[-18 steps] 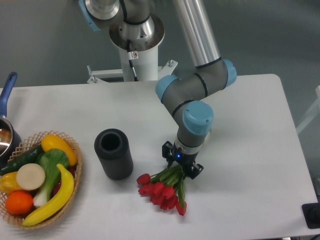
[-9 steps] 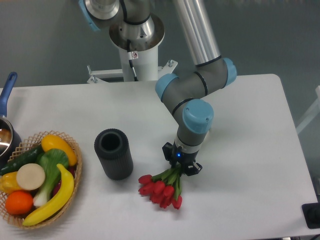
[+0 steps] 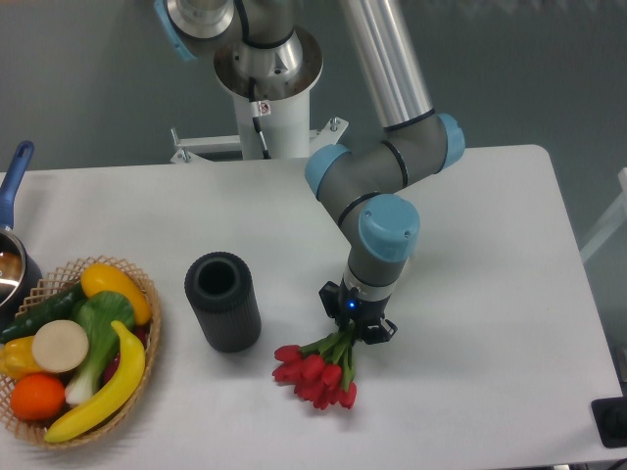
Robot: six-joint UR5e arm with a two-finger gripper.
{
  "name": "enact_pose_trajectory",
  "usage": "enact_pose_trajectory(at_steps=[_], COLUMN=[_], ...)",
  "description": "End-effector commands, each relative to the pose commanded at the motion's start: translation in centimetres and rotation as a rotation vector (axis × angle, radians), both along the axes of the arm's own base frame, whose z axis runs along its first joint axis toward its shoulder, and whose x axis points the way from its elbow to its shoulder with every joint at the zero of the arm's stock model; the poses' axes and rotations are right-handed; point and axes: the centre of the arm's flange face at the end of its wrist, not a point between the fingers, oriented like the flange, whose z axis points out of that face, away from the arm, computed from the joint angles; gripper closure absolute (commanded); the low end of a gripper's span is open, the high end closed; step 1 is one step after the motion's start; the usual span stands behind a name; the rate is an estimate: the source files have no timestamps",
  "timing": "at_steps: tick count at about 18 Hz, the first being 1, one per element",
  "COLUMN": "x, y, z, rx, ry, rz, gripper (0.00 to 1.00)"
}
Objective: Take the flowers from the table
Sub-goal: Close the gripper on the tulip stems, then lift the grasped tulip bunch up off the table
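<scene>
Grey-and-blue jointed arm (image 3: 377, 191) bent down over the middle of the large white rectangular tabletop with rounded corners (image 3: 490, 255). Black two-finger gripper (image 3: 355, 321) pointing downward, with a small blue light on its body, closed around the green stems of the bunch of red tulip buds (image 3: 315, 367). Buds fanned out below and to the left of the gripper, stems running up into the fingers; contact between buds and tabletop not possible to judge. Just left of the bunch, not touching, a black ribbed cylindrical container (image 3: 222, 301) with an open top, standing on the tabletop. Well apart at the left edge, a woven wicker basket (image 3: 150, 323) holding yellow, green, orange and pale round toy produce. Above the basket at the far left, part of a dark pot with a blue handle (image 3: 12, 211). Behind the tabletop, the white pedestal (image 3: 274, 108) of the arm's base.
</scene>
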Motion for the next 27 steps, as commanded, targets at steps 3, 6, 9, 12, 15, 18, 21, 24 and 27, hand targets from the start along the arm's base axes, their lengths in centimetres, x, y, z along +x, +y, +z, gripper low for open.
enact_pose_trajectory(at_steps=[3,6,9,12,15,18,21,24,27], x=[-0.3,-0.6,-0.8,-1.3,-2.0,-2.7,-3.3,-3.8,-4.5], y=[0.2,0.0,0.2,0.5,1.7,1.9,2.1,1.7,-0.1], z=[0.4,0.9,2.5,4.7,9.7,14.4,18.4,22.5,25.2], rx=[0.005,0.013,0.033,0.069,0.199,0.347,0.482,0.617,0.737], ry=[0.007,0.012,0.033,0.055,0.063,0.049,0.009,-0.042,-0.104], rz=[0.0,0.01,0.013,0.015,0.038,0.032,0.053,0.074,0.085], gripper=[0.76,0.76,0.76,0.76,0.76,0.76,0.76,0.76,0.75])
